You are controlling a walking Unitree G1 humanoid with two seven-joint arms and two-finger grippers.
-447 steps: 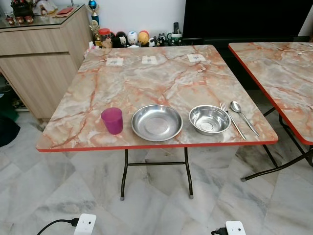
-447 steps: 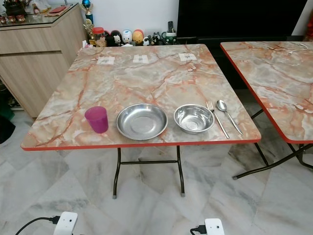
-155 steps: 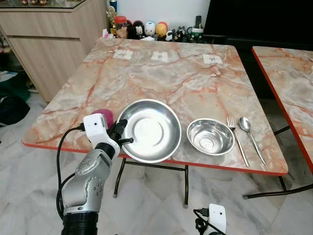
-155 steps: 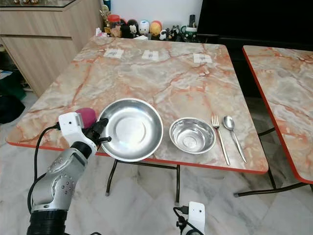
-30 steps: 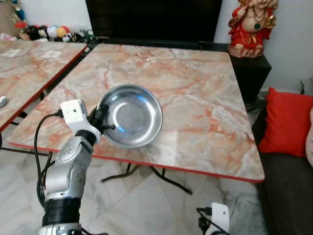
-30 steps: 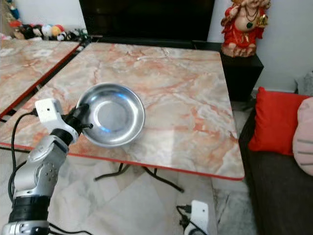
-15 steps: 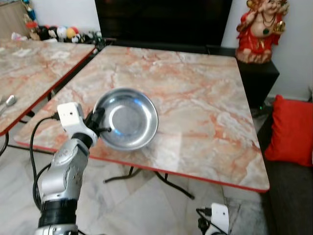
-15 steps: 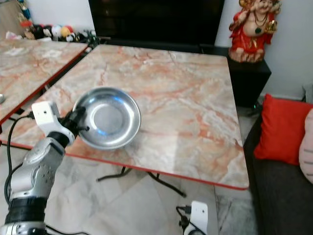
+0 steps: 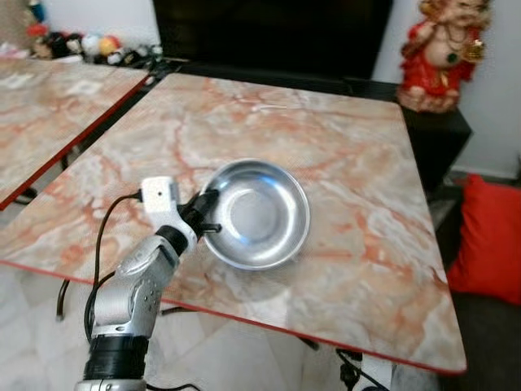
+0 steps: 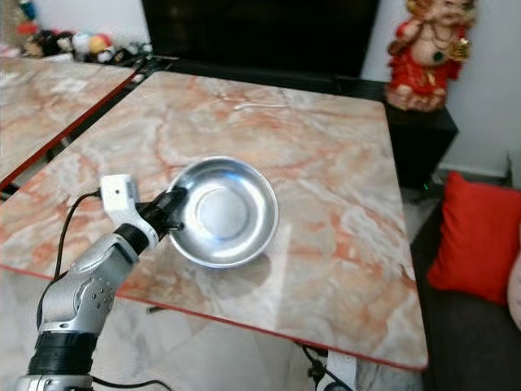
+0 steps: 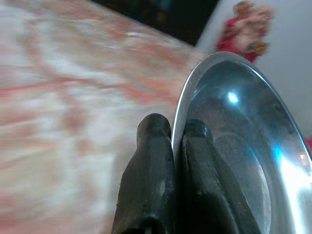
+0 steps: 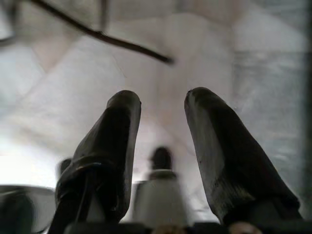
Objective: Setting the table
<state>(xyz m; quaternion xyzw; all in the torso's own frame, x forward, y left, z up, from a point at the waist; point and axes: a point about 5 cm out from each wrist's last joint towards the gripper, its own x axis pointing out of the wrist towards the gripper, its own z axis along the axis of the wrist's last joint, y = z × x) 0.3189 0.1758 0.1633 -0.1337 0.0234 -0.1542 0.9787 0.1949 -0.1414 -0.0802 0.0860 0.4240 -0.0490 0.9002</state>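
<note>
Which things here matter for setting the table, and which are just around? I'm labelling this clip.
Part of the job:
steel plate, clamped at its rim by the left gripper
marble table

Just around:
red figurine
red cushion
toys

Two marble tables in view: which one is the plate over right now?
The nearer table, not the one at far left. The left gripper pinches the steel plate by its rim above it.

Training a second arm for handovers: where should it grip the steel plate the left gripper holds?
Probably the thin raised rim of the steel plate, on the bare side opposite the left gripper, coming from the robot's right. The wrist view shows that rim fitting between shut fingers; the smooth dished centre offers no edge.
</note>
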